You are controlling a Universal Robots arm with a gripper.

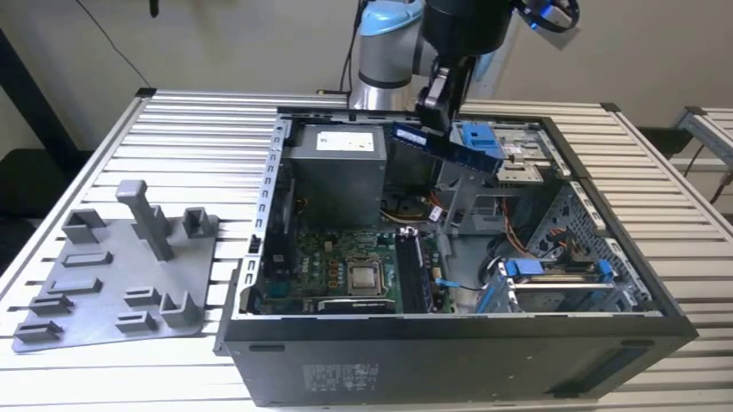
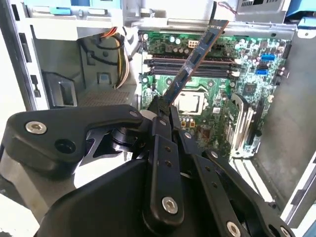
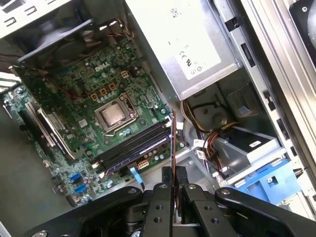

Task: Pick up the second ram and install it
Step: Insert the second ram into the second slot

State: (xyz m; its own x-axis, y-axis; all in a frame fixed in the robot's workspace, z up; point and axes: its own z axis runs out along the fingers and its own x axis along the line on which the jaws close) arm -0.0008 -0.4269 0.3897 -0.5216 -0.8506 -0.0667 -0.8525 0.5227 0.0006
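Arm runs off the top of the exterior view, so its upper part is cut away. The gripper hangs over the open case, jaws clamped on the ram. The gripped end is buried between the black fingers in the second wrist view. The ram rises from them as a dark, narrow strip, tilted, with small chips along it. In the first wrist view it is edge-on, a thin line, faces hidden. It is in the air, apart from the motherboard, above the area of the slots. Whether any slot is filled is hard to make out. A grey fixture plate lies on the slatted table, at the exterior view's left of the case.
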